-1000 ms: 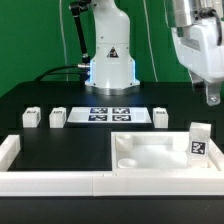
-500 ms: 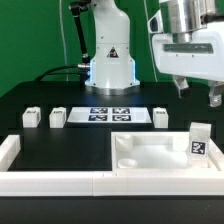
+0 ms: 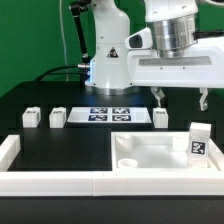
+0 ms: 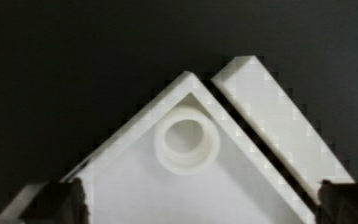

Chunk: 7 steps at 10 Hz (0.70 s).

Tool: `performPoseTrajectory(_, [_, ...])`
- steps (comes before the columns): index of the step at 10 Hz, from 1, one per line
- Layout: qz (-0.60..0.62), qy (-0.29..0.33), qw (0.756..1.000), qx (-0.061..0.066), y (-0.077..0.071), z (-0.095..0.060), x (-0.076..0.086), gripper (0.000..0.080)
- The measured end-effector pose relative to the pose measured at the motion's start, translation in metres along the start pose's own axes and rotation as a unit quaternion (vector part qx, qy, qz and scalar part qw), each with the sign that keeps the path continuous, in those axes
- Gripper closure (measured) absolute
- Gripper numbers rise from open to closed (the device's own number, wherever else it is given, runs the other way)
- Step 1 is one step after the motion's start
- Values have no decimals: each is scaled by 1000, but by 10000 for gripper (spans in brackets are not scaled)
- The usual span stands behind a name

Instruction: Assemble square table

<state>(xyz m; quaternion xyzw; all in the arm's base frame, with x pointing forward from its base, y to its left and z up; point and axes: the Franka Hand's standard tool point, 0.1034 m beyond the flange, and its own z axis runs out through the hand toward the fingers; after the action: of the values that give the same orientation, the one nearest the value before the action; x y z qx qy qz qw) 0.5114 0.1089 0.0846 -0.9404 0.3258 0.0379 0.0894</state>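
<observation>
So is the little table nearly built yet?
Not nearly. Done: the square panel lies in the corner of the white rails, with one leg upright in its corner socket. In hand: nothing; the open gripper hovers over a panel corner. Left: three legs are loose, in a row on the black table, and the socket in view is empty.

The square panel (image 3: 160, 158) looks smooth matt white plastic; the table (image 3: 70, 145) matt black.
</observation>
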Motion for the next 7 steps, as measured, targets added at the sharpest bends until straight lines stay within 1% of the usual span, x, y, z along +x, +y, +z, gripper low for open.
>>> performPoseTrajectory(2, [-80, 1, 997, -4, 1, 1, -1, 150])
performPoseTrajectory(3, [-161, 0, 987, -18, 2, 6, -8, 150])
performPoseTrajectory(4, [-232, -6, 972, -36, 6, 12, -17, 150])
performPoseTrajectory(5, [-304, -15, 951, -51, 9, 17, -19, 150])
performPoseTrajectory(7, [-337, -16, 940, -50, 11, 16, -17, 150])
